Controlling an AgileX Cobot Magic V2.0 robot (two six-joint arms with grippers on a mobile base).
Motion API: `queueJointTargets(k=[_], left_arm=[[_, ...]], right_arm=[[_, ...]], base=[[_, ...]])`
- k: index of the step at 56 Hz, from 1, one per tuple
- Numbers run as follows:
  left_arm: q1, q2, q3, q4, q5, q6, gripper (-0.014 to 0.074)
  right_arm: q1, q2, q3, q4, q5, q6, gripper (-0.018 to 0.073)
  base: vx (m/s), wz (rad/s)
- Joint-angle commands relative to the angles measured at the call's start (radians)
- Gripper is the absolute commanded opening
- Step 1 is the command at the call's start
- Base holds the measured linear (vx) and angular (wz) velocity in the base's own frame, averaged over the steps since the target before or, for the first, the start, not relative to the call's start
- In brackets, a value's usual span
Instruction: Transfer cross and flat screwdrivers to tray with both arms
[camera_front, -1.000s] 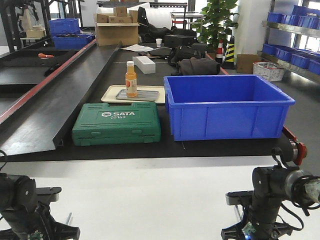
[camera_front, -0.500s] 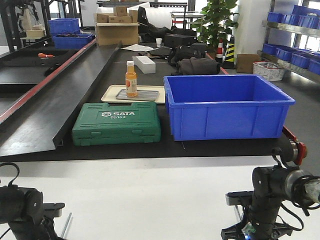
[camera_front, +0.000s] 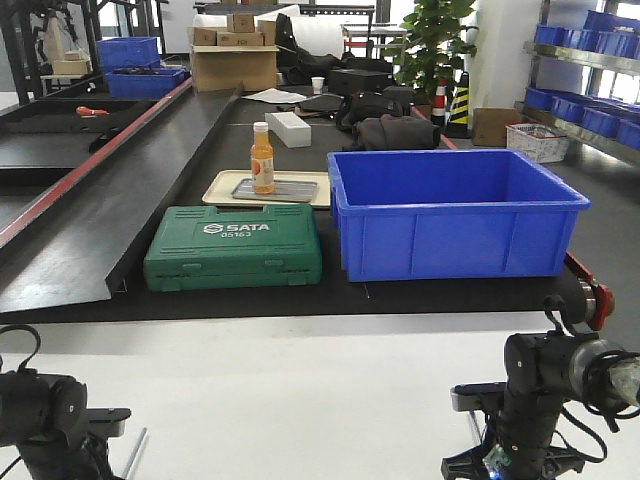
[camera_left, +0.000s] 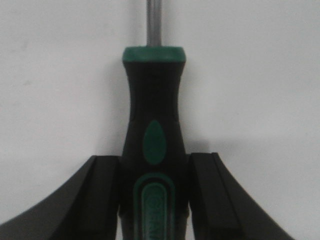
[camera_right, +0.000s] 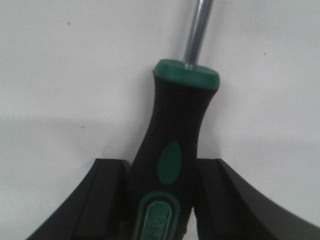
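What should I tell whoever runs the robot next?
Left gripper: shut on the left screwdriver, by its handle, over the white table.
Right gripper: shut on the right screwdriver, by its handle.
Tray: across on the black bench, an orange bottle standing on it, no screwdrivers in it.
Done: both tools gripped.
To do: carry both to the tray and release.
Tips are out of view, so cross and flat cannot be told apart.

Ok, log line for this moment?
left gripper: shut on left screwdriver | right gripper: shut on right screwdriver | tray: no screwdrivers yet
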Motion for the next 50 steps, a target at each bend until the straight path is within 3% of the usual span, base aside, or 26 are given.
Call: queueJointTargets(k=[1, 22, 39, 50], left_arm=[[-0.006, -0.106, -0.02, -0.011, 0.006, 0.004, -0.0006], [-0.018, -0.512, -0.02, -0.012, -0.039, 0.05, -0.0003], [-0.018, -0.934, -0.019, 0.006, -0.097, 0.053, -0.0003], [-0.016, -1.177, 0.047, 0.046, -0.135, 0.053, 0.0]], right_arm=[[-0.003, -0.093, -0.025, 0.018, 0.007, -0.01, -0.0008], [-0.003, -0.463, -0.025, 0.206, -0.064, -0.122, -0.0008], [-0.003, -0.843, -0.014, 0.233, -0.107, -0.202, -0.0008], [-0.003, -1.119, 0.217, 0.239, -0.276, -0.231, -0.0008]], base=[[0.0, 0.0], [0.0, 0.0], [0.0, 0.0], [0.0, 0.0]])
